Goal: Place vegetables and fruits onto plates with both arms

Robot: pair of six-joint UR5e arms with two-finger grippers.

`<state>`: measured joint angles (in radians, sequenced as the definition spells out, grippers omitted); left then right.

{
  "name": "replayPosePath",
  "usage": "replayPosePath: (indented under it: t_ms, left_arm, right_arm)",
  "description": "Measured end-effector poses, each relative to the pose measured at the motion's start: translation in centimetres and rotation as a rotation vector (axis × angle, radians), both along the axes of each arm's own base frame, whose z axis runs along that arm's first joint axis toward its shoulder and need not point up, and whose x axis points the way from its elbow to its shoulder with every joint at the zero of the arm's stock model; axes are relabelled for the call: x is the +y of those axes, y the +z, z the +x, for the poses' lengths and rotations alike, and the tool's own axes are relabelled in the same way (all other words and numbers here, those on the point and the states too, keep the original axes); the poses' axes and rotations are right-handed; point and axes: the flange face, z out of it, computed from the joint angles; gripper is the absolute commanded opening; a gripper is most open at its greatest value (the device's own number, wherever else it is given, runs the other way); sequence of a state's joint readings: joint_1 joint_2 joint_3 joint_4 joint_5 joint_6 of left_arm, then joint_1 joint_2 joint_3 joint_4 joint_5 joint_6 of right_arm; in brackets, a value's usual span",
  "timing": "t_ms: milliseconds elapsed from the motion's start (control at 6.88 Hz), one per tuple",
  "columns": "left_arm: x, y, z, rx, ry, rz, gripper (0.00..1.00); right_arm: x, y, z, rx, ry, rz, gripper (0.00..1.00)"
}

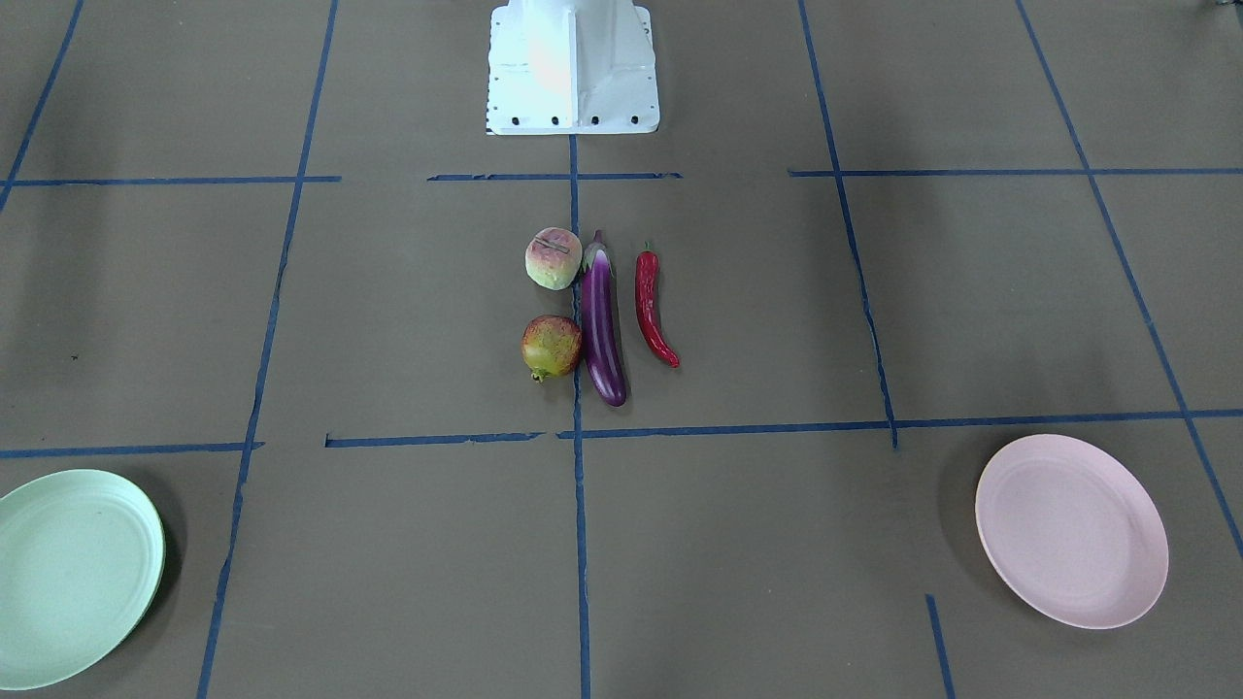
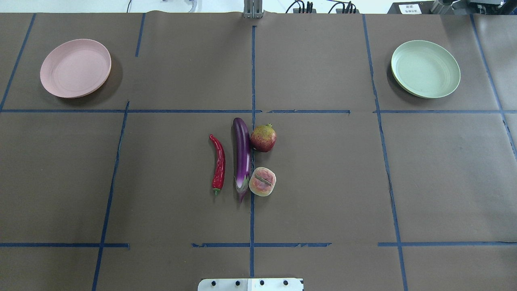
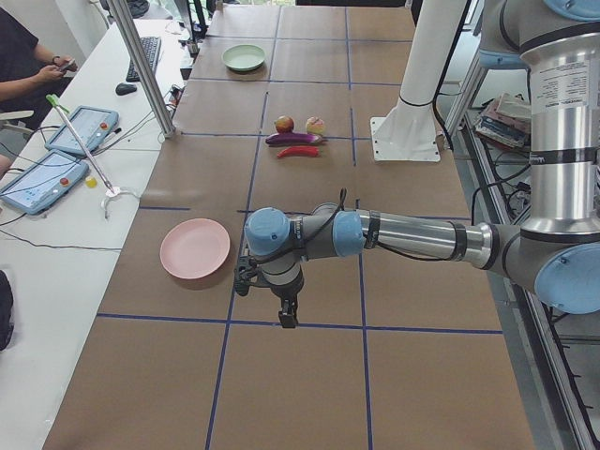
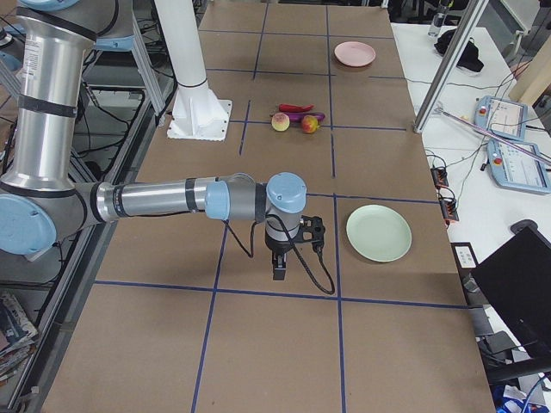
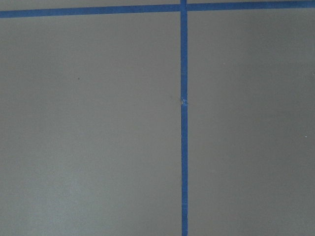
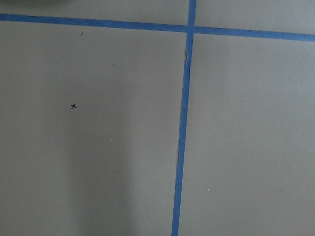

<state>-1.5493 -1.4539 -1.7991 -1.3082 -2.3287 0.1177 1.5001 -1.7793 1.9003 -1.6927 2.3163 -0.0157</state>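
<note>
We find writing on a small white label (image 2: 409,8) beyond the table's far edge in the overhead view, and it is too small to read.

The left claw (image 3: 289,314) hangs fingers-down over bare brown paper near the pink plate (image 2: 75,68). The right claw (image 4: 280,267) hangs the same way near the green plate (image 2: 425,69). Each shows only in a side view, so we cannot tell whether its fingers are apart or together. We see nothing in either one. Both wrist cameras show only paper and blue tape.

The produce lies together at the table's middle. The eggplant (image 2: 242,153) runs lengthwise away from the robot, with its whitish stem end toward the white base (image 2: 250,284). The chili (image 2: 219,163) lies alongside on the robot's left, a little apart, with its stem also toward the base. On the eggplant's right, right up against it, sit the peach (image 2: 262,182), nearer the robot, and the pomegranate (image 2: 263,138), farther out with its nub pointing away. The plates lie well apart at the far corners, pink on the robot's left and green on its right.
</note>
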Motion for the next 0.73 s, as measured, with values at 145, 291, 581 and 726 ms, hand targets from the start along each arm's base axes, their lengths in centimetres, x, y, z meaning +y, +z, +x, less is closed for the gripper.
replayPosePath:
  t_ms: [145, 291, 581, 726]
  left_arm:
    - [-0.15, -0.01, -0.01, 0.000, 0.004, 0.011, 1.00]
    - [-0.20, -0.01, -0.05, 0.000, 0.010, 0.030, 1.00]
    - [-0.26, 0.00, -0.10, -0.003, 0.014, 0.045, 1.00]
    - [-0.21, -0.03, -0.11, -0.004, 0.014, 0.046, 1.00]
  right_arm:
    - [0.00, 0.00, 0.01, 0.001, -0.002, 0.002, 1.00]
    - [0.01, -0.02, 0.01, 0.000, -0.002, 0.002, 1.00]
    - [0.00, -0.13, -0.05, -0.003, -0.001, 0.002, 1.00]
    - [0.00, -0.20, -0.08, -0.005, -0.001, 0.002, 1.00]
